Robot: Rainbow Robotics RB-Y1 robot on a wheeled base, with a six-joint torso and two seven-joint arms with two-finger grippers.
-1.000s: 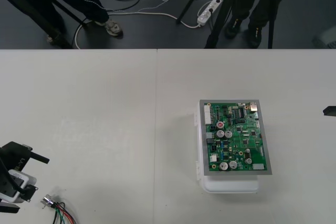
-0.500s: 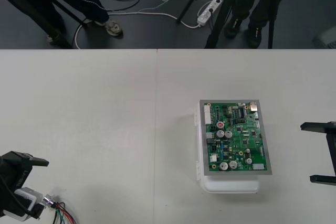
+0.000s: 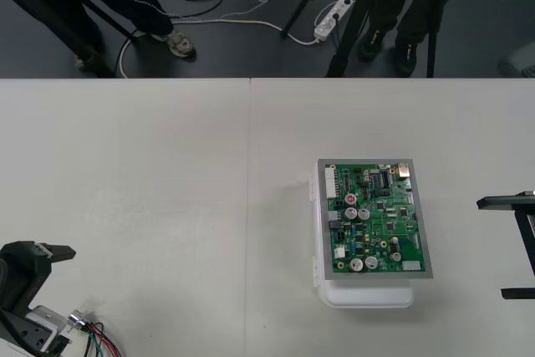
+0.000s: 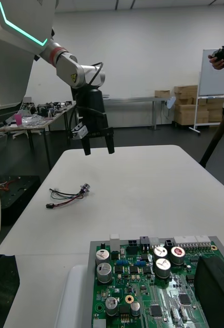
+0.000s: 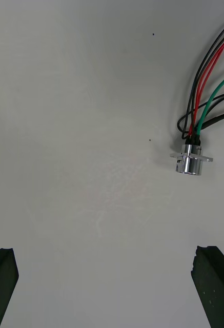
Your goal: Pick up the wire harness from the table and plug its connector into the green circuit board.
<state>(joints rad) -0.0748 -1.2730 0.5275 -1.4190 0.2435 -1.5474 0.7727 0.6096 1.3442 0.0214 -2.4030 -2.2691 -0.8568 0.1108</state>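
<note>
In the left wrist view the left gripper (image 5: 104,251) is spread wide over bare table. The wire harness (image 5: 208,95) lies ahead, its socket (image 5: 192,161) off toward one finger. If lowered here, the socket could be missed or knocked aside. The arm is pointed straight down. Farther off, the right gripper (image 3: 510,248) is held open beside the circuit board (image 3: 376,219).

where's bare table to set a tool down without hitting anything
Bare: the wide stretch between harness and board, and the far strip beyond the board. Crowded: the near left corner around the left end effector, and the gap between board and right end effector.
</note>
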